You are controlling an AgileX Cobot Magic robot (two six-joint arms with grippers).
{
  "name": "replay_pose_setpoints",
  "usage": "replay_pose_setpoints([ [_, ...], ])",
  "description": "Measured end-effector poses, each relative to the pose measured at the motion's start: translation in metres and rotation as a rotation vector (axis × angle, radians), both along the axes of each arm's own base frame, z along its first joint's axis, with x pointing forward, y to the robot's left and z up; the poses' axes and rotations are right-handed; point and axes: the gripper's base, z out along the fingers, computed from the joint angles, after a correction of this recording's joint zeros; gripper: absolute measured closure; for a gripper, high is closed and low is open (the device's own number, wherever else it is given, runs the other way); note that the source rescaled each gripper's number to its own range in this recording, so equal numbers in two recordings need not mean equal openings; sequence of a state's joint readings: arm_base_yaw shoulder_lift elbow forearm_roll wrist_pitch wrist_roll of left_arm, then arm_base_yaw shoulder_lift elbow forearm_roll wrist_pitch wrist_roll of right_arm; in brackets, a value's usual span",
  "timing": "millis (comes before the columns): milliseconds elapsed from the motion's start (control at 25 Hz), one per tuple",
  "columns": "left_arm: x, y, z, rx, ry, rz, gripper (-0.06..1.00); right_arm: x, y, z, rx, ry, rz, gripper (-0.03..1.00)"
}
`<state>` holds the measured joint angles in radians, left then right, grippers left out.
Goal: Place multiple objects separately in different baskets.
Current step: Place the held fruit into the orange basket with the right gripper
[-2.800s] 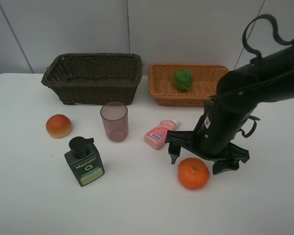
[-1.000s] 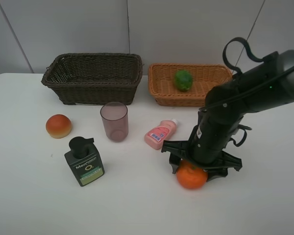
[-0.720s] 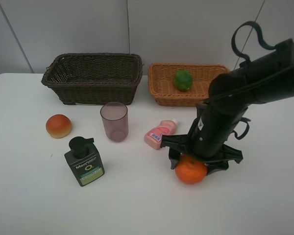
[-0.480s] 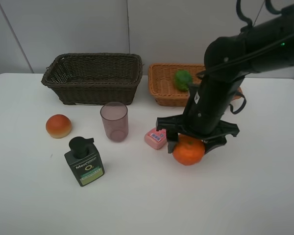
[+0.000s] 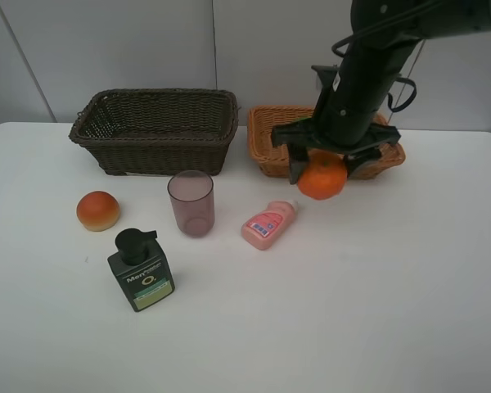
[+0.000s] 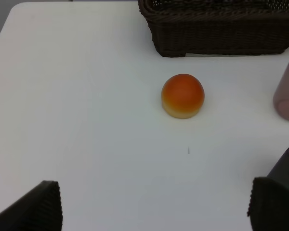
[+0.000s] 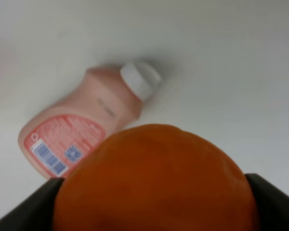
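Note:
My right gripper is shut on the orange tangerine and holds it in the air by the front edge of the light orange-tan basket. In the right wrist view the tangerine sits between the fingers, above the pink bottle. The arm hides the lime. On the table are the pink bottle, mauve cup, peach-like fruit and dark green pump bottle. The dark brown basket stands at the back left. My left gripper is open above the table, short of the fruit.
The white table ends at a pale wall behind the baskets. The left wrist view shows the dark basket, the cup at its edge and bare table around the fruit.
My right gripper closed on the tangerine, lifted it off the table and carried it back toward the light basket. The lime is now hidden behind the arm. Other items have not moved.

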<state>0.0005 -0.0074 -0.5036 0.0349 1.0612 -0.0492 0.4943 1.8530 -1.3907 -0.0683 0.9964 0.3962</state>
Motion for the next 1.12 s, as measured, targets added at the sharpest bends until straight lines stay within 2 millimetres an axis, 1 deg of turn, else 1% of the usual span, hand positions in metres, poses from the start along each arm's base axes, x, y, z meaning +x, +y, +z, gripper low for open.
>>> replay_pose_setpoints([
  [120, 0.0, 0.0, 0.0, 0.0, 0.0, 0.0, -0.06, 0.021, -0.005, 0.003, -0.007, -0.035, -0.006, 0.47],
  [320, 0.0, 0.0, 0.0, 0.0, 0.0, 0.0, -0.06, 0.054, -0.018, 0.0, -0.042, -0.116, -0.027, 0.47],
  [440, 0.0, 0.0, 0.0, 0.0, 0.0, 0.0, -0.06, 0.069, -0.033, -0.001, -0.071, -0.194, -0.031, 0.47],
  [560, 0.0, 0.0, 0.0, 0.0, 0.0, 0.0, -0.06, 0.084, -0.05, 0.002, -0.104, -0.297, -0.024, 0.47],
  [720, 0.0, 0.0, 0.0, 0.0, 0.0, 0.0, -0.06, 0.1, -0.065, 0.006, -0.088, -0.417, -0.025, 0.47],
  [880, 0.0, 0.0, 0.0, 0.0, 0.0, 0.0, -0.06, 0.112, -0.073, -0.005, -0.064, -0.461, -0.034, 0.47],
  [1040, 0.0, 0.0, 0.0, 0.0, 0.0, 0.0, -0.06, 0.12, -0.083, -0.023, -0.071, -0.441, -0.052, 0.47],
  [1120, 0.0, 0.0, 0.0, 0.0, 0.0, 0.0, -0.06, 0.121, -0.084, -0.032, -0.076, -0.423, -0.054, 0.47],
])
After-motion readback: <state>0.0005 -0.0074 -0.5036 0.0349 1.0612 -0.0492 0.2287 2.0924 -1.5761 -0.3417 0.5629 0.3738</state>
